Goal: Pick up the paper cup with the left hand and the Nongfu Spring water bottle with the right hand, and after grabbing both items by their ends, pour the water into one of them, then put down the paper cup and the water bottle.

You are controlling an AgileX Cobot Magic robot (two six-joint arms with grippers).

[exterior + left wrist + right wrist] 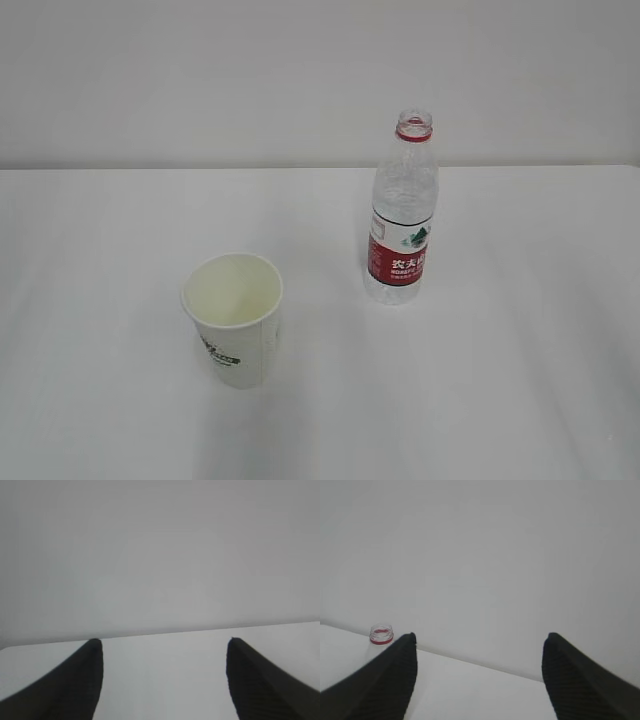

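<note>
While both sets of fingers (162,680) (479,677) stand apart and empty, lower the left hand around the paper cup (233,317) and the right hand around the capless Nongfu Spring water bottle (402,215), squeezing gently.

White paper cup (236,318), pale cream inside, dark green logo on the side. Clear ribbed water bottle (402,215): red neck ring, red label with white characters and a green-white emblem. White table (520,380); pale grey wall (200,80). Black ridged fingers (82,680) on left hand (162,680); black ridged fingers (580,680) on right hand (477,677).
</note>
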